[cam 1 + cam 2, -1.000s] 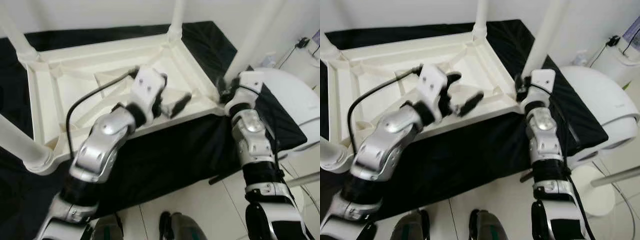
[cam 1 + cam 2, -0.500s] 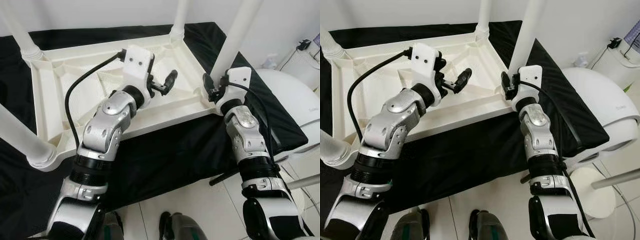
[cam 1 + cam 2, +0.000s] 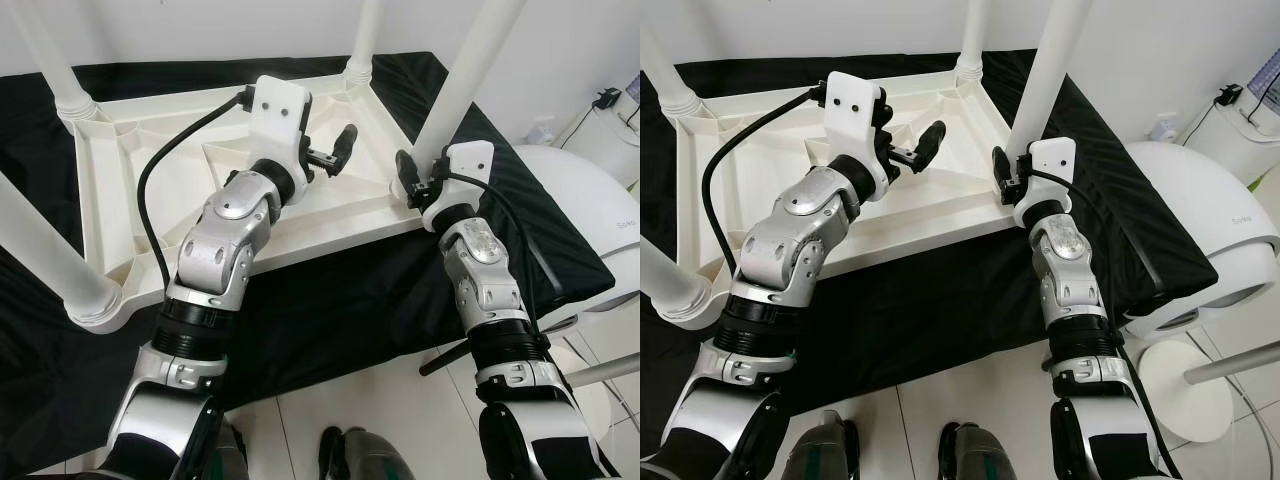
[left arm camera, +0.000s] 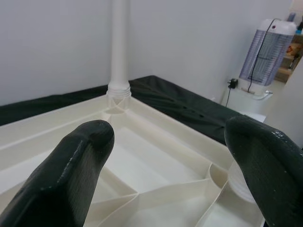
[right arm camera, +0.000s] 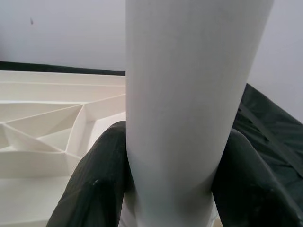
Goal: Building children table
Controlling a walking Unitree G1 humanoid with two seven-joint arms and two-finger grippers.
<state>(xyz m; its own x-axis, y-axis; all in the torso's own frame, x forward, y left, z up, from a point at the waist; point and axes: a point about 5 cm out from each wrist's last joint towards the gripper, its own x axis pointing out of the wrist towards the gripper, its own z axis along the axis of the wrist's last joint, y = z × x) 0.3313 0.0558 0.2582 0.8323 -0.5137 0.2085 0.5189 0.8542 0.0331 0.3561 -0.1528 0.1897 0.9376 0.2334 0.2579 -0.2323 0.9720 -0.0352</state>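
Table leg (image 3: 1052,60) stood upright, clamped between right gripper (image 3: 1012,178) fingers at its socket, while left gripper (image 3: 912,150) hovered spread over the upturned tabletop (image 3: 940,215).

White table (image 3: 120,190) upside-down on black cloth, legs (image 3: 1052,60) up.

The light was bright, even and soft, apparently from overhead, so the white table (image 3: 190,190) read pale with only faint grey shading in its ribbed hollows, while the black cloth (image 3: 350,300) stayed deep and nearly featureless. Both head views were sharp, with straight legs leaning outward towards the edges from lens distortion and small highlights on the silver arms. In the wrist views the near black fingers (image 4: 71,175) and the white leg (image 5: 189,94) were soft, out of focus.
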